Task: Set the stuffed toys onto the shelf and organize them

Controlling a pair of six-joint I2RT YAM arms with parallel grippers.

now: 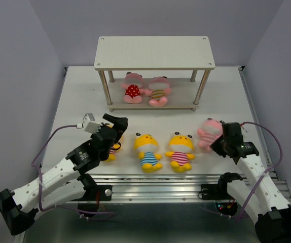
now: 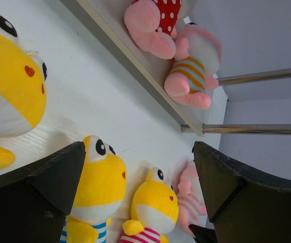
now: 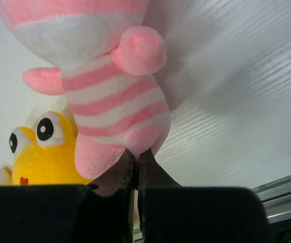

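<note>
Right wrist: foot of pink-striped toy between 2 closed fingers

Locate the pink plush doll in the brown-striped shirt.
Top external view: the pink brown-striped doll lies on the lower board of the pale wood shelf, near its middle, just right of the pink red-dotted doll.

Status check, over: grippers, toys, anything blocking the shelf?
Left gripper open. Right gripper shut on pink-striped toy. Red-dotted toy, brown-striped toy on shelf lower tier. Three yellow toys on table. Shelf front unobstructed.
</note>
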